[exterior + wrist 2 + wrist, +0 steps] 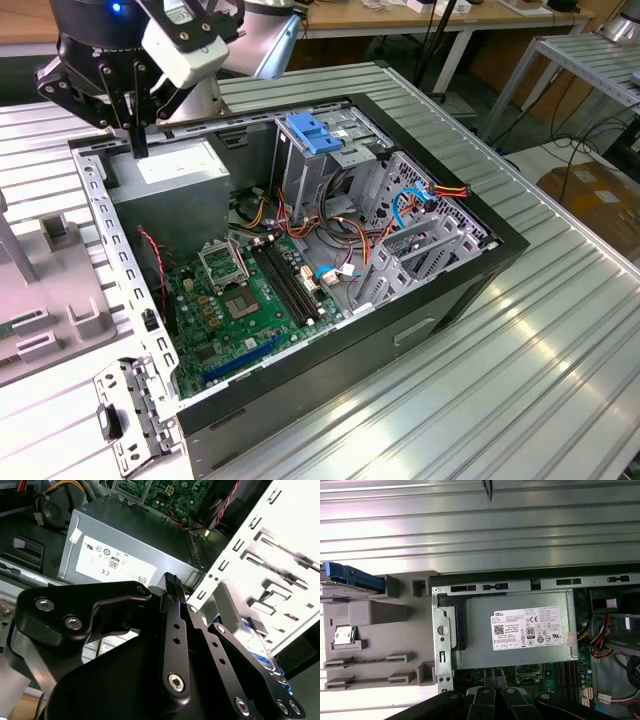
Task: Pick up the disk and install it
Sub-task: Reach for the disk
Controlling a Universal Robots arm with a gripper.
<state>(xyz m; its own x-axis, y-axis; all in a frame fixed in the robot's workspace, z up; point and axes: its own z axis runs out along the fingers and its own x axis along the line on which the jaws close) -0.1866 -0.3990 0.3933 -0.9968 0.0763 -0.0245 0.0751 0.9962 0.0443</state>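
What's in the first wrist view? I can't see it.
A grey power-supply box with a white label sits inside an open computer case. Beside the case, a grey holder on the ribbed metal table carries the disk with its blue rail. The black gripper hangs over the case.

Ribbed silver aluminium table carried two things.
An open black desktop computer case lay on its side across the table's middle, open side up. A grey moulded plastic fixture block sat just beside the case, at the exterior view's left. In the first wrist view the block stood right against the case's steel frame, with bare table slats alongside both.
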